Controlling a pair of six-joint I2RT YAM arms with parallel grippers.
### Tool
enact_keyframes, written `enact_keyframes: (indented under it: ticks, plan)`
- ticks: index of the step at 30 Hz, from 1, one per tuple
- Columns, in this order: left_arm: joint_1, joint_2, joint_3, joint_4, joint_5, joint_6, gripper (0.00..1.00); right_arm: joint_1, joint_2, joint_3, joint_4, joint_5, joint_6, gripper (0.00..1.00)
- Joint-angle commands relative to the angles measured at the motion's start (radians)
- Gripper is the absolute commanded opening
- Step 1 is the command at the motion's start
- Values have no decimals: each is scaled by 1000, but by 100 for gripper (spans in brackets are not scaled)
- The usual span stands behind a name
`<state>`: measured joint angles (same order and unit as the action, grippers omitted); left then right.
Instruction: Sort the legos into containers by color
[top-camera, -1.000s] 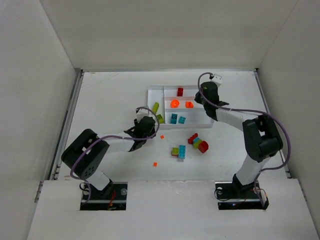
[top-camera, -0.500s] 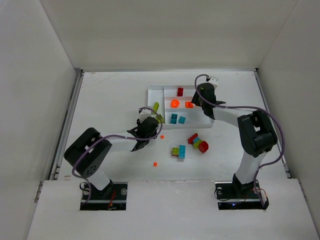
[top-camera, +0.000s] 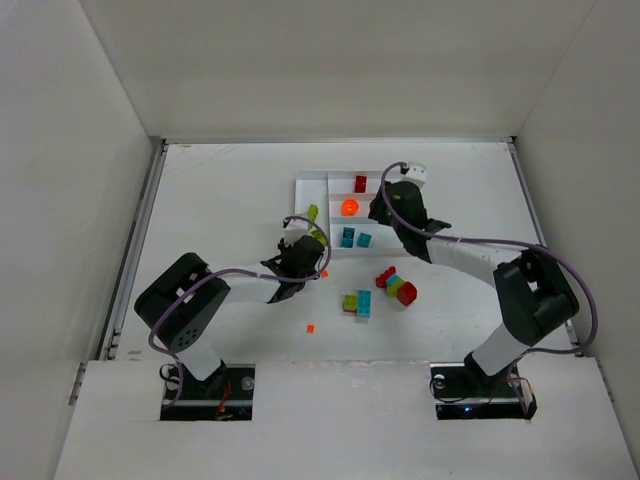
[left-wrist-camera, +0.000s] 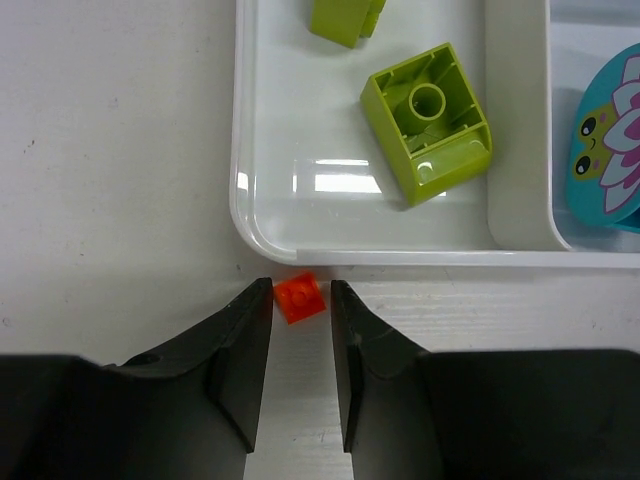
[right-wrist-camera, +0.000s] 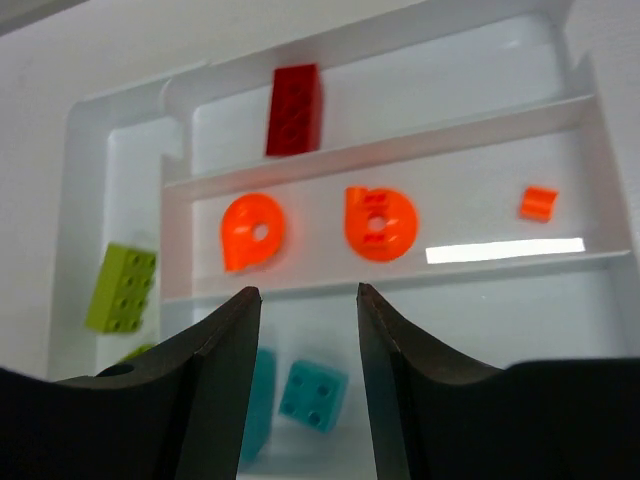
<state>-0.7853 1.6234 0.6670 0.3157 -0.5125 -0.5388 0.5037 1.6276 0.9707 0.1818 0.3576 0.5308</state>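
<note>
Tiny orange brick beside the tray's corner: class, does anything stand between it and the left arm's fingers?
Nothing visible does. The orange brick lies just outside the tray, against its near rim, already between the tips of the left fingers, with a narrow gap on each side.

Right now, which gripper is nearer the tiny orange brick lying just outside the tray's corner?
Left. The left gripper has the tiny orange brick between its fingertips, beside the tray; the right gripper hangs over the tray, well away.

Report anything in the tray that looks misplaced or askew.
No colour is misfiled. One oddity: the lime green square plastic brick in the tall compartment of the white plastic tray lies upside down, hollow underside up, turned askew to the walls.
</note>
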Motion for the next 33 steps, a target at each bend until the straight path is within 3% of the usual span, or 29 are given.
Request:
enact_keyframes:
  ticks: [1, 13, 22, 33]
  plan:
    - [-18, 18, 22, -33, -37, 14, 25, 84, -58, -73, 59, 23, 47, 49]
    - [-39, -39, -35, -49, -73, 23, 17, 341, -135, -227, 48, 72, 106, 49]
    - [-27, -158, -69, -64, -69, 22, 17, 442, -28, -162, 47, 73, 52, 49]
    - [57, -445, -87, -153, 23, 13, 17, 482, 138, -29, 22, 109, 15, 47]
